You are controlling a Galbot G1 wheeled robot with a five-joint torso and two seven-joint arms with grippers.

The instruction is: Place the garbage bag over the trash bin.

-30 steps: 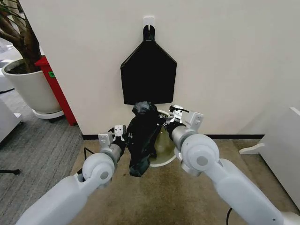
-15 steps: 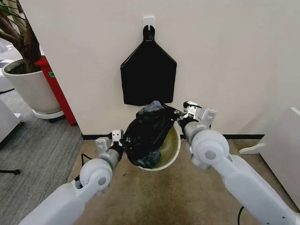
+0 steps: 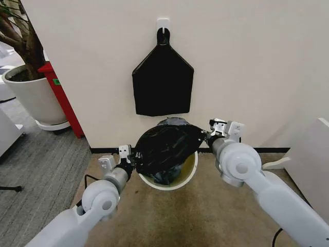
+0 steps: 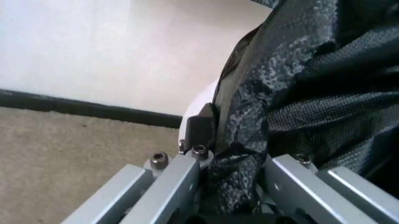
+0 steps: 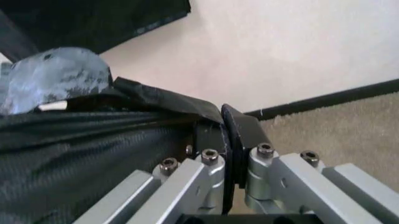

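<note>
Stretched garbage bag [image 3: 165, 146] wider across trash bin [image 3: 191, 173] rim, left gripper [image 3: 129, 156] and right gripper [image 3: 208, 137] clamped on its edges; nearly seated.

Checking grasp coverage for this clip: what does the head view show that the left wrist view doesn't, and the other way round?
Head view alone: the right gripper pinching the garbage bag, the black bundle hanging on the wall, and the trash bin rim's uncovered near side. Left wrist view alone: bag film pinched between the left gripper fingers, up close. Both: the bag, the bin and the left gripper at the bin's left side.
</note>
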